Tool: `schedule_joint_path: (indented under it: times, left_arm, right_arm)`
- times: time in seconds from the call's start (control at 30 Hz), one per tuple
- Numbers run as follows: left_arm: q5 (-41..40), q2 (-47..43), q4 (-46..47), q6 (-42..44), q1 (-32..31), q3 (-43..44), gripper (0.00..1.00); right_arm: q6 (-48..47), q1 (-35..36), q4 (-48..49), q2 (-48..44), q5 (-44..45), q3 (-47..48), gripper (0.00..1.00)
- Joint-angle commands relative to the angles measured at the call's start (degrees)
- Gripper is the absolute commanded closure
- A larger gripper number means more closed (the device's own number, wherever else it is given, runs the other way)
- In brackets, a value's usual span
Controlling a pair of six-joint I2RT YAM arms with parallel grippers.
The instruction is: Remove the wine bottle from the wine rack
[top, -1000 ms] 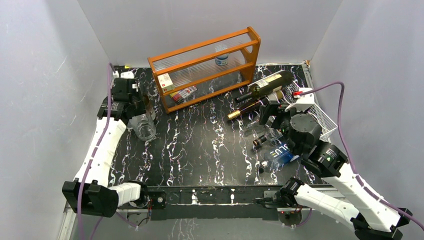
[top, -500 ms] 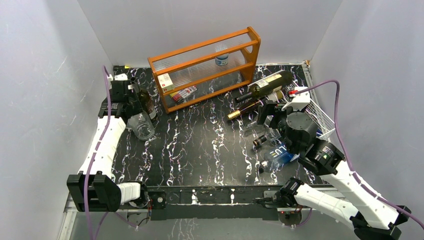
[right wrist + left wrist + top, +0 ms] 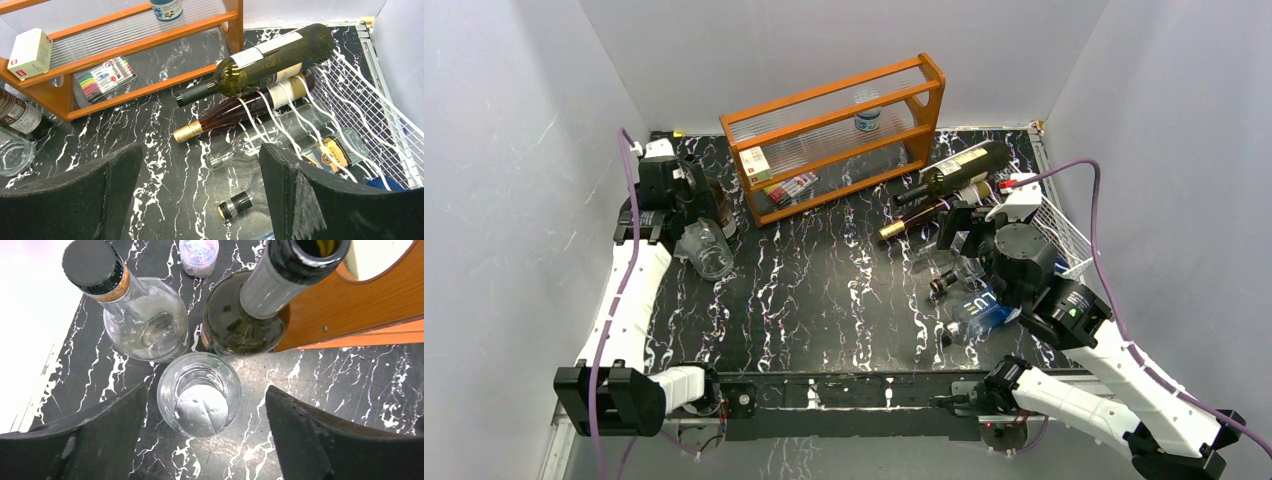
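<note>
A dark wine bottle [image 3: 235, 332] stood upright on the black marbled table [image 3: 824, 280] at the far left, well apart from the white wire rack [image 3: 370, 105] on the right. The left gripper [image 3: 206, 390] hovered above it with its fingers spread and holding nothing. By that evidence one bottle appeared to be off the rack and set down. Whether more were meant to follow could not be told. A green bottle [image 3: 270, 57] with a white label lay on top across the rack's wires, its neck poking out over the table. A brown bottle with a gold cap [image 3: 235, 112] and a clear bottle [image 3: 285, 132] lay beneath and beside it. The right gripper [image 3: 200, 150] hung before the rack with its fingers wide apart and empty, facing those necks. The upright bottle stood in a tight spot, just beside the end of the orange shelf [image 3: 834, 135]. A capped clear bottle [image 3: 145, 325] and a drinking glass [image 3: 200, 407] crowded close against it, directly under the open fingers. A small jar [image 3: 199, 252] stood just behind. Any withdrawal there looked likely to risk a knock.
</note>
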Motion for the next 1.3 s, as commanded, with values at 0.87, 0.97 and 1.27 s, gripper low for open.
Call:
schedule_joint_path:
  times: [0.87,0.97,1.27]
  left_arm:
    - [37.63,-0.59,15.16,2.35,-20.71,8.18,0.02]
    - [36.33,2.28,17.97,3.13,-22.83,9.07,0.02]
    - [34.73,8.01,28.35,4.85,-23.08,8.37,0.02]
  right_arm:
    - [-3.34,0.07,5.22,4.99,0.41,-1.64,0.02]
    - [-4.95,0.08,4.64,6.02,2.27,-0.77,0.02]
    - [-12.51,0.1,1.23,7.29,6.98,1.16,0.02]
